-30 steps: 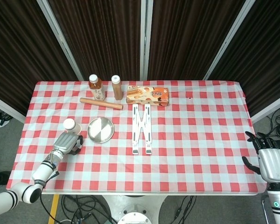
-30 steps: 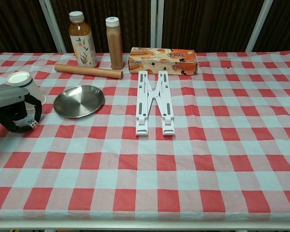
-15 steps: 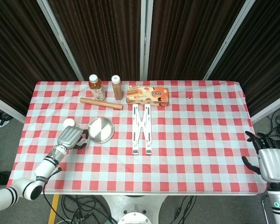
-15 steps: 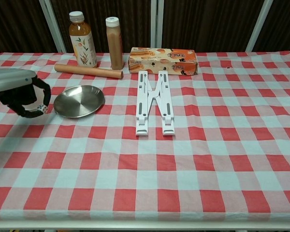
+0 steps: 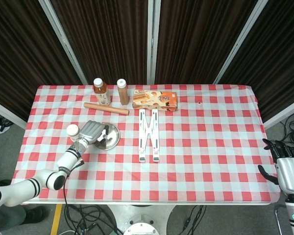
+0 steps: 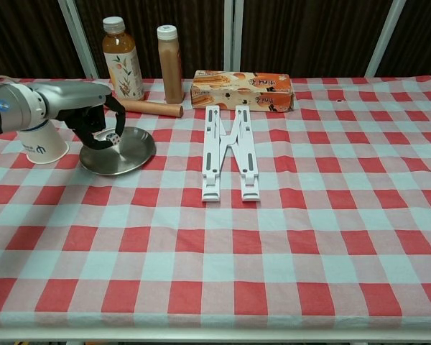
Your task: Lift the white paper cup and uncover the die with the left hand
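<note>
on the checked table (image 6: 287,237), left hand (image 6: 93,126) pinches die (image 6: 114,138) above plate.

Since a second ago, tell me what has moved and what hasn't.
The left hand carried the die rightward from beside the cup to above the plate, holding it throughout. The cup now stands clear of the hand. Bottles, rolling pin, box, stand and right hand stayed put.

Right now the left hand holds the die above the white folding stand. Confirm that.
Not quite. The left hand holds the die above the round metal plate, not the white folding stand, which lies apart from it nearer the table's middle. The chest view shows this.
</note>
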Available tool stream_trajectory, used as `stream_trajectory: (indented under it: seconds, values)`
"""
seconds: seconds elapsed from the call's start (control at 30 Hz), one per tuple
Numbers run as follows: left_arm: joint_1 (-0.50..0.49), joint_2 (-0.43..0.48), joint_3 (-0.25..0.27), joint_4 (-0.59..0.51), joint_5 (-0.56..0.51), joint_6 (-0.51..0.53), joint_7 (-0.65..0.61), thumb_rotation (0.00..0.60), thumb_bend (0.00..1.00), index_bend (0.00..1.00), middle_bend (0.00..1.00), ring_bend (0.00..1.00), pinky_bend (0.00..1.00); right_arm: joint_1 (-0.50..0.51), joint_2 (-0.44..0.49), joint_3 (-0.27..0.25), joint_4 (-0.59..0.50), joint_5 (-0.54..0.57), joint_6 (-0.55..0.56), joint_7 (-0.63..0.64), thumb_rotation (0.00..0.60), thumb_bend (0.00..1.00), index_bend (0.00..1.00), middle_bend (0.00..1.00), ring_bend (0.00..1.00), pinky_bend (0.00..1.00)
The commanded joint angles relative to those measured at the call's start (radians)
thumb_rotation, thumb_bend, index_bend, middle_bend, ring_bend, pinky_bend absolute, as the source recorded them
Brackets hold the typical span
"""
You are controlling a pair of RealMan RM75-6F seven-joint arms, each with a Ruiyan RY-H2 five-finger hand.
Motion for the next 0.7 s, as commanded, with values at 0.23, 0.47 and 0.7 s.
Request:
stream_trajectory:
  seconds: [0.23,0.47,0.7]
  values:
    - [0.024,0.055,0.025,-0.118,-0.074,0.112,0.116,0.600,0.24,0.24,0.81,0.83,0.97,0.002,-0.001,-0.001,0.003,-0.010,-0.001,0.013,0.600,0.16,0.15,0.35,0.17,0.25]
    - [0.213,0.174,0.034,-0.272,0.020,0.401,-0.054,0.600,0.20,0.25,0.67,0.67,0.91,-0.001,0.008,0.000,0.001,-0.016,0.010,0.014,0.600,0.16,0.15,0.35,0.17,0.25]
    - [0.345,0.174,0.056,-0.189,0.070,0.482,-0.344,0.600,0.19,0.25,0.38,0.34,0.57,-0.003,0.018,0.004,-0.006,-0.031,0.027,0.009,0.600,0.16,0.15,0.35,0.17,0.26]
